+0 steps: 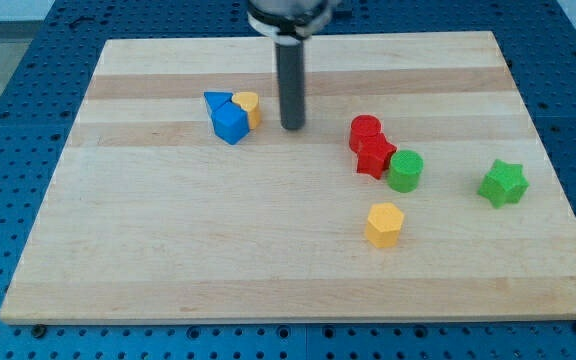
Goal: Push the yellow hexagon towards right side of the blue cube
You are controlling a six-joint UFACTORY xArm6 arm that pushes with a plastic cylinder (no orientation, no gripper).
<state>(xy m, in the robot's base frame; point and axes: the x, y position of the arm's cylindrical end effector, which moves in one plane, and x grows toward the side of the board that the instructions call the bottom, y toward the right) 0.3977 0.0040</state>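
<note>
The yellow hexagon [384, 224] lies on the wooden board [168, 260], right of centre towards the view's bottom. The blue cube [231, 123] sits at the upper left, with a blue triangular block [216, 100] touching it on its upper left and a small yellow block [247, 106] touching it on its upper right. My tip [292, 127] rests on the board just right of the blue cube and the small yellow block, apart from both. It is far up and left of the yellow hexagon.
A red cylinder [364, 131] and a red star-like block [374, 156] touch each other right of centre, with a green cylinder [405, 170] against them. A green star [503, 183] lies alone near the right edge.
</note>
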